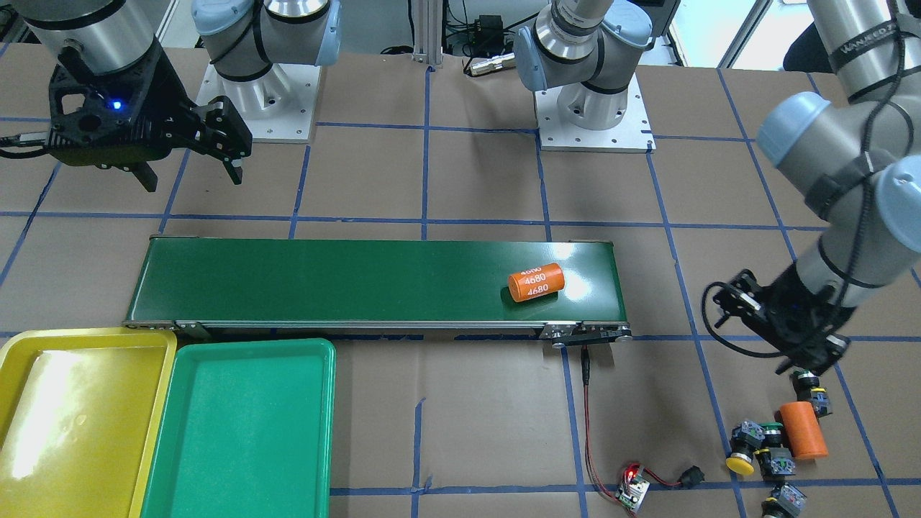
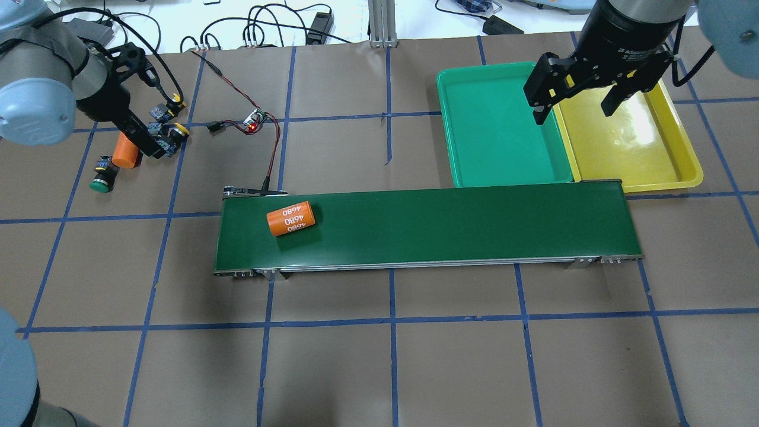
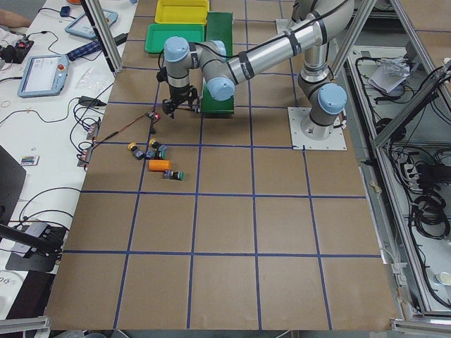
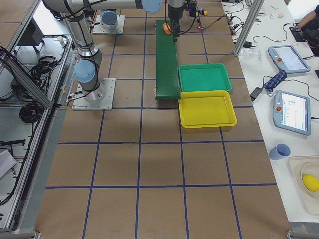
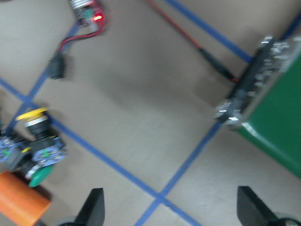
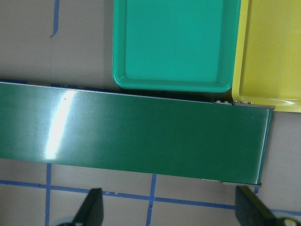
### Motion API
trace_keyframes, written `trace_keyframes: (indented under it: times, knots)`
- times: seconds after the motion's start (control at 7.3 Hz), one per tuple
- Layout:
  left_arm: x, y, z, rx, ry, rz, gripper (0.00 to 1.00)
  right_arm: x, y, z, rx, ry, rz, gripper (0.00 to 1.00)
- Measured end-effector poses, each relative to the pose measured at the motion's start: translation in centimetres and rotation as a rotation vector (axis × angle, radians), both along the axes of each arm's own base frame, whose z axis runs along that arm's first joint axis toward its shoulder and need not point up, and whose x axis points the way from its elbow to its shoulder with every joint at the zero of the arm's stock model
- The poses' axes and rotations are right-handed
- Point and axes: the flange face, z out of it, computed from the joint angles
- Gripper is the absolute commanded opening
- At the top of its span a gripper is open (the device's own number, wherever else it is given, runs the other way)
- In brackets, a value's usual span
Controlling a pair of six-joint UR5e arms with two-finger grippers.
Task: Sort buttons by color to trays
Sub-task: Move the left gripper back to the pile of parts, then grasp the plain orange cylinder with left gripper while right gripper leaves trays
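Pick step: left gripper [image 5: 171, 202] fingers [image 5: 95, 209] spread, empty, by the buttons [image 1: 748, 446] clustered on the desk [image 2: 379, 367]; right gripper [image 2: 574, 110] spread over the bare trays [image 2: 498, 130]; next likely needs centring on one cap, then descending.

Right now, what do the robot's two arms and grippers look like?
The left arm and right arm are silver tubes with pale blue-grey joint caps and black cables. The left gripper and right gripper are black, with two jaws each; a blue light glows on the right one.
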Motion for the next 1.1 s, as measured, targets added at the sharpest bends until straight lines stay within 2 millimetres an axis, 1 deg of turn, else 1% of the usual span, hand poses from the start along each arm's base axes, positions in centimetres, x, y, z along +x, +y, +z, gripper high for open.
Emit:
trace_keyframes:
  times: [0.14, 0.27, 0.41, 0.55, 0.69, 0.82, 1.1]
  knots:
    - [4.5, -1.8, -1.5, 0.002, 0.005, 0.066, 1.00, 0.0, 0.0, 0.0, 0.000, -0.001, -0.003, 1.00]
    - [7.9, -3.1, -3.7, 0.016, 0.016, 0.134, 1.00, 0.0, 0.0, 0.0, 0.001, 0.000, -0.007, 1.00]
    - [10.2, -4.3, -6.2, 0.024, 0.025, 0.230, 1.00, 0.0, 0.0, 0.0, 0.000, 0.001, -0.009, 1.00]
    - [11.4, -5.3, -8.5, 0.019, 0.028, 0.356, 1.00, 0.0, 0.0, 0.0, 0.000, 0.001, -0.009, 1.00]
    - [11.8, -6.0, -10.3, 0.019, 0.032, 0.469, 1.00, 0.0, 0.0, 0.0, -0.001, -0.001, -0.010, 1.00]
    - [11.8, -6.4, -11.8, 0.029, 0.039, 0.544, 1.00, 0.0, 0.1, 0.0, -0.001, -0.002, -0.012, 1.00]
    - [12.0, -6.6, -13.7, 0.049, 0.047, 0.591, 1.00, 0.0, 0.0, -0.1, -0.001, -0.002, -0.009, 1.00]
